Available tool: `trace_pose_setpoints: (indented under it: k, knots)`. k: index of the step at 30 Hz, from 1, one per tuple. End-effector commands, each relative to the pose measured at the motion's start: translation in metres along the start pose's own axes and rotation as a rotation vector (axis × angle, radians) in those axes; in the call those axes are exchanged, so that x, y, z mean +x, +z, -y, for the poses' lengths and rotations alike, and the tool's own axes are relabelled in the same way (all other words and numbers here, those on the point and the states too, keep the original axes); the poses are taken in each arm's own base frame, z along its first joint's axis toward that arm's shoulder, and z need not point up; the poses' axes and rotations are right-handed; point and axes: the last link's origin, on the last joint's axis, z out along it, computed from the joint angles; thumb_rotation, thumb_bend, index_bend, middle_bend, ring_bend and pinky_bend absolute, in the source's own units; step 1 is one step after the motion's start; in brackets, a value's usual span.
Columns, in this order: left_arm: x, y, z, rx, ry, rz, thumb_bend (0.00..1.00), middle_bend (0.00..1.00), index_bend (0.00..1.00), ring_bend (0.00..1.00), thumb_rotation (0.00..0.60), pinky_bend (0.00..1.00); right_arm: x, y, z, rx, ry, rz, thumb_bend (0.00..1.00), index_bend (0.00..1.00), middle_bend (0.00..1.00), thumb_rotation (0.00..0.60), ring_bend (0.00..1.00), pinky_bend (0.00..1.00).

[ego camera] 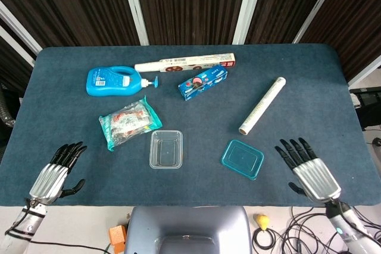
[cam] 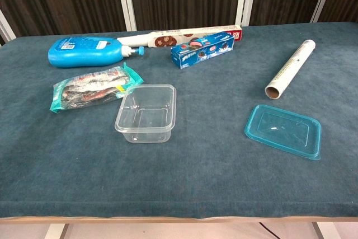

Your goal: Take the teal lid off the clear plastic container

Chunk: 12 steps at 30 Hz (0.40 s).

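Both arms cut off below wrists

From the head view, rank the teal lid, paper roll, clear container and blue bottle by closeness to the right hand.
1. Teal lid, just left of the right hand.
2. Paper roll, beyond the lid.
3. Clear container, table middle.
4. Blue bottle, far left.

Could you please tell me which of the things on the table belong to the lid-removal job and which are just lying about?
Job:
teal lid, lying flat on the cloth
clear plastic container, open

Lying about:
blue bottle
snack packet
long cookie box
small blue box
paper roll
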Motion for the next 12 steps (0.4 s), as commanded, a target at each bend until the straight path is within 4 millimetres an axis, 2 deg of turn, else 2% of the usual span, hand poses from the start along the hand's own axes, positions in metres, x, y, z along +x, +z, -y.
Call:
trace_pose_setpoints:
  k: [1,4,12]
  knots:
    - [0.01,-0.047,-0.011,0.07,0.102,0.002,0.34,0.0,0.0,0.0,0.6,0.0,0.0,-0.069,-0.027,-0.228,0.101,-0.095,0.11,0.0,0.0,0.6,0.0,0.0]
    - [0.004,-0.061,-0.017,0.044,0.084,-0.085,0.34,0.0,0.0,0.0,0.6,0.0,-0.023,-0.084,-0.037,-0.294,0.161,-0.101,0.11,0.0,0.0,0.6,0.0,0.0]
    - [0.001,-0.073,-0.017,0.036,0.123,-0.135,0.35,0.0,0.0,0.0,0.6,0.0,-0.042,-0.077,-0.041,-0.294,0.152,-0.042,0.11,0.0,0.0,0.6,0.0,0.0]
